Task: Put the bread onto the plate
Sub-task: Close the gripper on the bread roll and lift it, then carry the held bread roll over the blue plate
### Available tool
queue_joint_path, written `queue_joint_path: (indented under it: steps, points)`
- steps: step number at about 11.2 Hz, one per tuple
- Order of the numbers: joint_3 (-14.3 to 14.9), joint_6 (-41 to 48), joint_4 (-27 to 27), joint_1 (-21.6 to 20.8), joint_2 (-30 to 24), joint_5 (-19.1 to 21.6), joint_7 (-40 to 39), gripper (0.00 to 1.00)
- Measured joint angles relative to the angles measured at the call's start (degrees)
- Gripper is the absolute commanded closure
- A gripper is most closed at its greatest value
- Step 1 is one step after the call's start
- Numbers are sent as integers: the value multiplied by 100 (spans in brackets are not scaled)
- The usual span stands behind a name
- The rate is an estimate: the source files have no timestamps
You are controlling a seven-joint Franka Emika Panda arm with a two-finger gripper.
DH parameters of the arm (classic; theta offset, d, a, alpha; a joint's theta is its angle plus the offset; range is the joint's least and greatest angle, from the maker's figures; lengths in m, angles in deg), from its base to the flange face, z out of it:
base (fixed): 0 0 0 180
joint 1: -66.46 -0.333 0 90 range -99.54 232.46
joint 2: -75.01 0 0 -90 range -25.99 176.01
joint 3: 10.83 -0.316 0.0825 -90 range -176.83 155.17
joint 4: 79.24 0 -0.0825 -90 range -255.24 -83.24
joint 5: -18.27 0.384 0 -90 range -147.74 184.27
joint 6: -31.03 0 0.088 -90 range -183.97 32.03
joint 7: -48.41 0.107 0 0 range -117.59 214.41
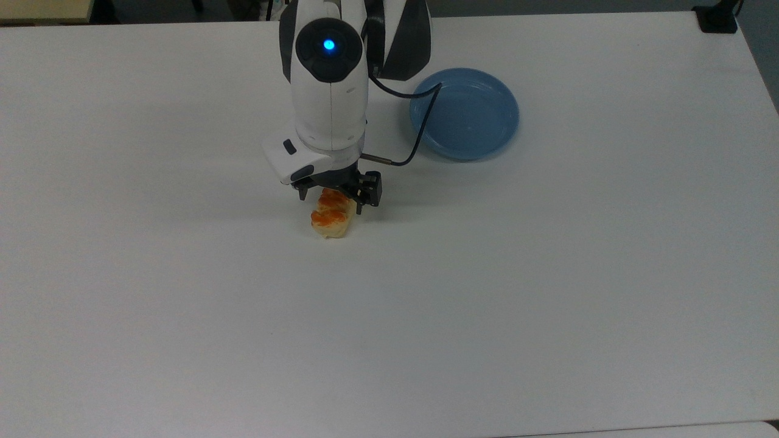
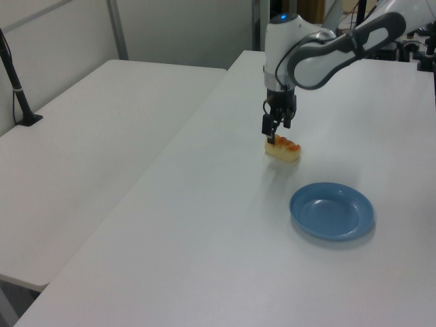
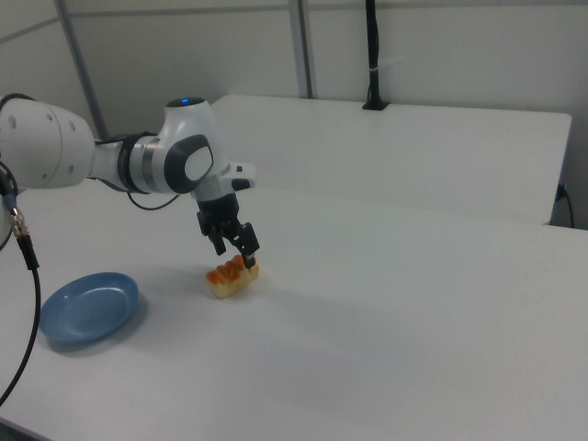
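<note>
Looking from the top view, the pincer hangs directly above the far end of the bread, with its fingers spread apart, one on each long side of the loaf, and holding nothing. The bread lies on the white tabletop, its long axis running nearly up and down in the top view, so the open fingers stand across its narrow width. The blue plate sits empty, well apart toward the top view's upper right.

In the left view, the pincer is just over the bread, the plate nearer the camera.

In the right view, the pincer straddles the bread; the plate lies at the right view's left. I judge the grasp is not yet made.
</note>
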Motion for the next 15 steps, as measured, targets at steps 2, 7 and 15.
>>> queue_joint_path:
  steps: [2,7,15]
  points:
    - [-1,-265,-30,-55,272,-318,393,39]
    - [-9,-293,-243,-71,-70,-410,189,66]
    - [-1029,415,-2184,-799,-2208,-7,465,49]
